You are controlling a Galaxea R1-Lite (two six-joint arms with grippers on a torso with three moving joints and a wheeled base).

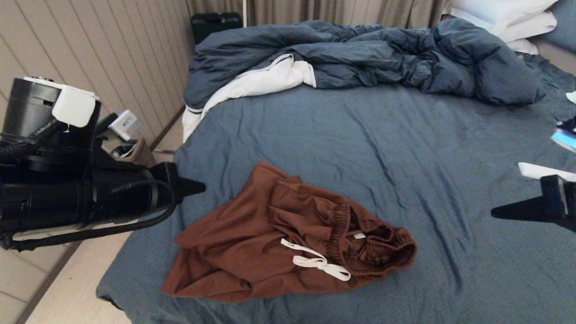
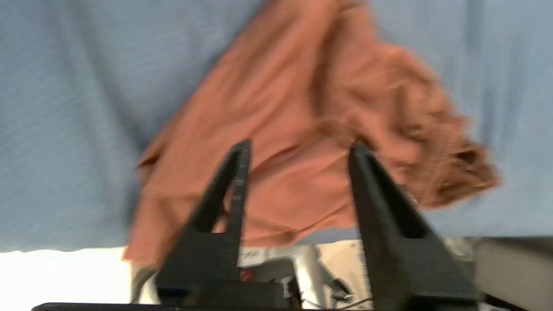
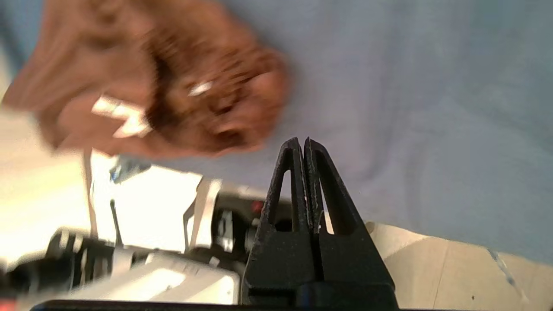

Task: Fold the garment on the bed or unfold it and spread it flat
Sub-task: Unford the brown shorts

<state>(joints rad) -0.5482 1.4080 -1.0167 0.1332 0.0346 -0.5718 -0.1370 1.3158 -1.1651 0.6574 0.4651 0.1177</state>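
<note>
Crumpled garment (image 1: 274, 238) on the slate-blue sheet of the bed (image 1: 405, 148), near its front left corner, waistband bunched, white drawstring (image 1: 315, 261) on top. Left gripper (image 2: 298, 149) above the shorts, jaws wide apart, holding nothing. Right gripper (image 3: 303, 144) off to the right, jaws pressed together, empty.

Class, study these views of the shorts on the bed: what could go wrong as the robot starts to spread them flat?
1. The shorts lie bunched in layers; the open left gripper may pinch several layers at once.
2. The drawstring lies loose and could snag.
3. The shorts sit near the bed edge; a pull that way might drag them off. The right gripper, jaws shut, is clear of them.
</note>
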